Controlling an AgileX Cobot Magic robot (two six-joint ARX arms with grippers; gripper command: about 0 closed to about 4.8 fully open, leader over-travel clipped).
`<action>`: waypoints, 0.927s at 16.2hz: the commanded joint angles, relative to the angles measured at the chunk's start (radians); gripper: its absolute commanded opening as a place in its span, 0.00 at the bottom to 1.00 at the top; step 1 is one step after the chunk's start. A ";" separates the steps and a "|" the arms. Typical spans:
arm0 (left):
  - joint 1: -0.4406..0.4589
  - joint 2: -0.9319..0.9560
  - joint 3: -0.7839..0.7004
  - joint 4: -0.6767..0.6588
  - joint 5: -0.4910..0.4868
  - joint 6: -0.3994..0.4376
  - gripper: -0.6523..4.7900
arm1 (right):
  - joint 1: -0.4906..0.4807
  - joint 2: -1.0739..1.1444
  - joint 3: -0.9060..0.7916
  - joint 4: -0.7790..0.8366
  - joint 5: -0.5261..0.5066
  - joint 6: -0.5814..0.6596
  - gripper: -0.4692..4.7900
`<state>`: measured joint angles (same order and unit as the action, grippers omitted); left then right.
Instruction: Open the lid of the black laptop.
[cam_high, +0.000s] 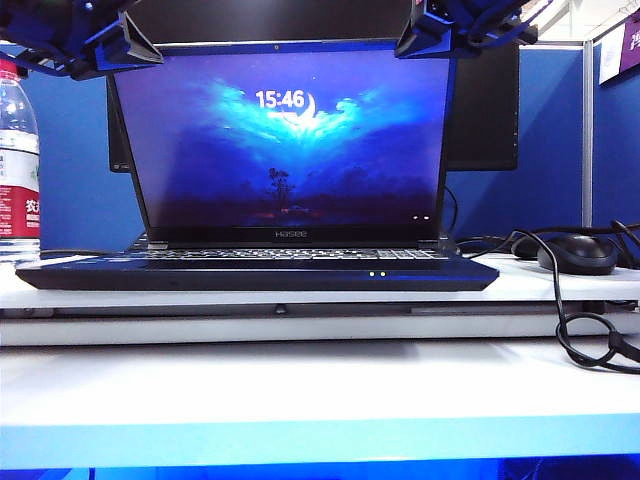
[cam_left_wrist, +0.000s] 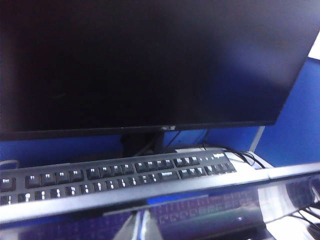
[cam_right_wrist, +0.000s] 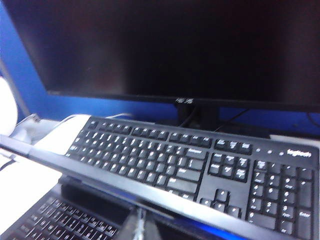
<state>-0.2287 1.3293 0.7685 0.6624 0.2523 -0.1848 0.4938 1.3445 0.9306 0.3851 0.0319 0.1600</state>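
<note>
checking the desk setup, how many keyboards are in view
2. One is the black laptop's own, below its raised lid. The other is a separate black keyboard behind the lid, before the monitor. The left pincer and right pincer sit at the lid's top corners.

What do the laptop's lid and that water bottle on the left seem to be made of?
The lid of the black laptop looks like dark, slightly glossy plastic: it shows a bluish sheen, though coated metal is possible. The water bottle looks like clear thin plastic, see-through and ribbed, with a printed red label.
</note>
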 joint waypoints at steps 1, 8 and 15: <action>0.001 0.020 0.028 0.065 -0.023 -0.002 0.17 | -0.013 0.008 0.022 0.138 0.015 -0.004 0.09; 0.002 0.108 0.144 0.079 -0.025 0.014 0.17 | -0.050 0.128 0.146 0.138 -0.013 -0.011 0.09; 0.002 0.196 0.242 0.078 -0.021 0.020 0.17 | -0.087 0.204 0.243 0.142 -0.034 -0.026 0.09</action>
<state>-0.2279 1.5188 0.9924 0.7212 0.2317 -0.1715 0.4194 1.5524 1.1465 0.4427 -0.0242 0.1371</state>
